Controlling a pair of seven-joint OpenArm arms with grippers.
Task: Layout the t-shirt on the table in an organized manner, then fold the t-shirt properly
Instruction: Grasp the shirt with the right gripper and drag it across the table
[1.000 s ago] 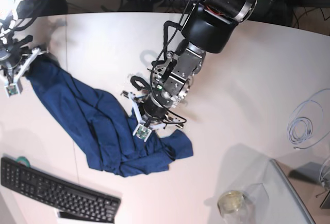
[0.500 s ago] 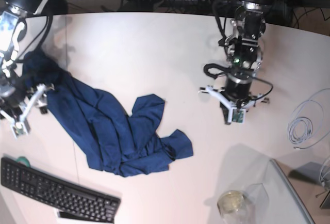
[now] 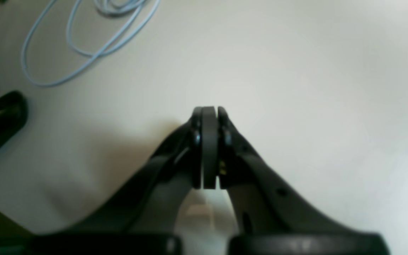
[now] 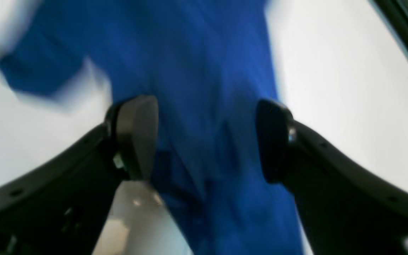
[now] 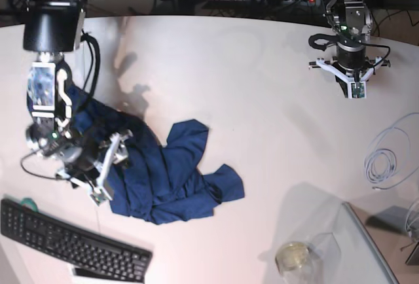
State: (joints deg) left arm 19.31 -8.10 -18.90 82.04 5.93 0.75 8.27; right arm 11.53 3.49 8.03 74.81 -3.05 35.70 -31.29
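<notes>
The t-shirt (image 5: 154,179) is nowhere near laid out. It lies in a rumpled dark navy heap on the near-left part of the white table (image 5: 262,133), twisted on itself, with one flap sticking up toward the middle and another lobe trailing off to the right. No sleeve or hem is spread flat that I can make out, so the whole of the arranging looks to be ahead, and the folding after that.

The right gripper (image 5: 105,166) is down low over the left side of the heap, its arm reaching in from the far-left corner and bent down toward the keyboard (image 5: 72,241). From its own camera its fingers (image 4: 136,136) stand spread wide, one on each side of a ridge of blue cloth — straddling it rather than pinching it, as far as I can tell through the blur.

The left gripper (image 5: 350,81) is well apart from the shirt, hanging over bare table at the far right with its arm pulled back to the far edge. Its fingers (image 3: 209,148) are pressed together with nothing between them. A coil of pale blue cable (image 5: 383,156) lies near it on the right — not in the way.
</notes>
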